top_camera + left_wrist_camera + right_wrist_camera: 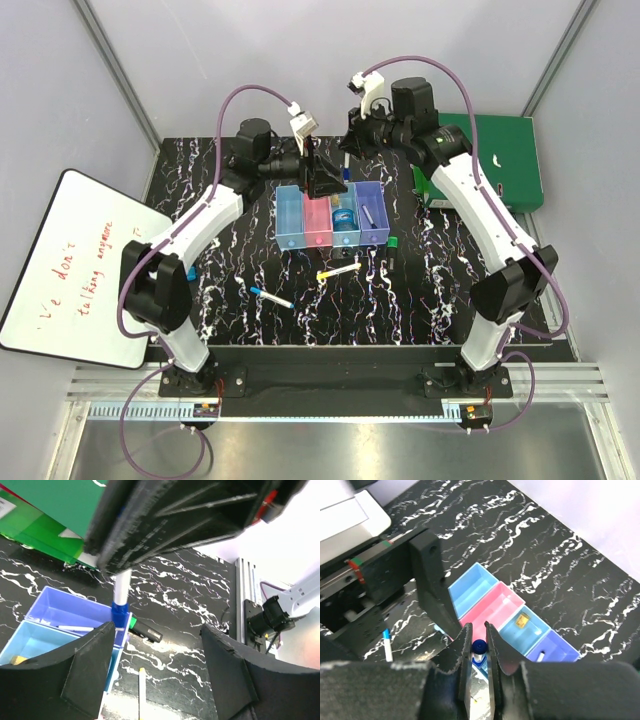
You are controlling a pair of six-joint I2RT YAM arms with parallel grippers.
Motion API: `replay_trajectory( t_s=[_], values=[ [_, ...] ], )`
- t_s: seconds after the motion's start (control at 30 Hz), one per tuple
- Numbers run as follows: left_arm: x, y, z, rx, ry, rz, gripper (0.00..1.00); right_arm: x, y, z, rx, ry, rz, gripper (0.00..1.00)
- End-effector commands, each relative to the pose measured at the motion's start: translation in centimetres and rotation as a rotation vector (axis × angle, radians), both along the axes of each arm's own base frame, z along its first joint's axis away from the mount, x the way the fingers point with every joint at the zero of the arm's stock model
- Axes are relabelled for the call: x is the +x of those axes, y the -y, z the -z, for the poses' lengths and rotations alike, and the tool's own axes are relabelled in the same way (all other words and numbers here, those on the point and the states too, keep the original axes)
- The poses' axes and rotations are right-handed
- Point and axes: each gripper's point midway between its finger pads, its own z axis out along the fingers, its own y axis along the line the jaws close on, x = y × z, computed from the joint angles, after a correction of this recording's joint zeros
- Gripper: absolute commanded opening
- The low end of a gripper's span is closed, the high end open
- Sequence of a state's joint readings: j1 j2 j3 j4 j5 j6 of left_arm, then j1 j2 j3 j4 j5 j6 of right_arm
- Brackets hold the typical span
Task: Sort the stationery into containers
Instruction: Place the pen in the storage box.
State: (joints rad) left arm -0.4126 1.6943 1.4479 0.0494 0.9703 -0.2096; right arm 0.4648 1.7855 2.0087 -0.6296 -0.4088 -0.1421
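My right gripper (479,652) is shut on a blue-capped white marker (479,646), which hangs upright over the row of containers (290,215). In the left wrist view that marker (121,595) points down beside the purple bin (70,615). My left gripper (155,675) is open and holds nothing, high above the bins. On the table lie a yellow-and-white pen (338,270), a second blue-capped marker (271,297) and a green-capped dark marker (394,243). A yellow-gold piece (522,621) and a round blue object (345,215) sit in the third bin; a small stick (542,655) is in the purple one.
A big green folder (505,155) lies at the back right, close behind the right arm. A whiteboard (70,260) with red writing leans off the table's left edge. Both grippers crowd the space over the bins.
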Motion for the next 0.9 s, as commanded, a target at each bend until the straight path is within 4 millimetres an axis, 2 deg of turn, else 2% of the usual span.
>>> replay_trajectory(
  t_s=[0.0, 0.13, 0.3, 0.33, 0.37, 0.5, 0.63, 0.87],
  values=[
    [-1.7, -0.5, -2.7, 0.005, 0.116, 0.064, 0.74, 1.2, 0.4, -1.2, -0.022, 0.080, 0.040, 0.10],
    [-3.0, -2.7, -0.5, 0.118, 0.116, 0.053, 0.74, 3.0, 1.7, 2.0, -0.131, 0.084, 0.093, 0.10],
    [-3.1, -7.3, 2.2, 0.313, 0.232, -0.043, 0.74, 5.6, 3.6, 7.1, -0.209, 0.013, 0.130, 0.08],
    [-3.7, -8.2, 3.5, 0.350, 0.215, -0.046, 0.74, 6.0, 3.8, 7.8, -0.214, 0.001, 0.136, 0.08],
    [-3.8, -9.3, 3.4, 0.385, 0.250, -0.077, 0.74, 6.9, 4.4, 9.1, -0.224, -0.020, 0.150, 0.08],
    [-4.3, -12.7, 5.2, 0.516, 0.360, -0.124, 0.74, 8.0, 5.3, 12.1, -0.255, -0.071, 0.162, 0.08],
    [-5.5, -15.1, 6.1, 0.594, 0.428, -0.164, 0.74, 8.2, 5.9, 14.9, -0.276, -0.132, 0.168, 0.07],
    [-6.6, -16.6, 5.8, 0.641, 0.529, -0.183, 0.74, 6.8, 6.8, 19.9, -0.298, -0.261, 0.167, 0.05]
  ],
)
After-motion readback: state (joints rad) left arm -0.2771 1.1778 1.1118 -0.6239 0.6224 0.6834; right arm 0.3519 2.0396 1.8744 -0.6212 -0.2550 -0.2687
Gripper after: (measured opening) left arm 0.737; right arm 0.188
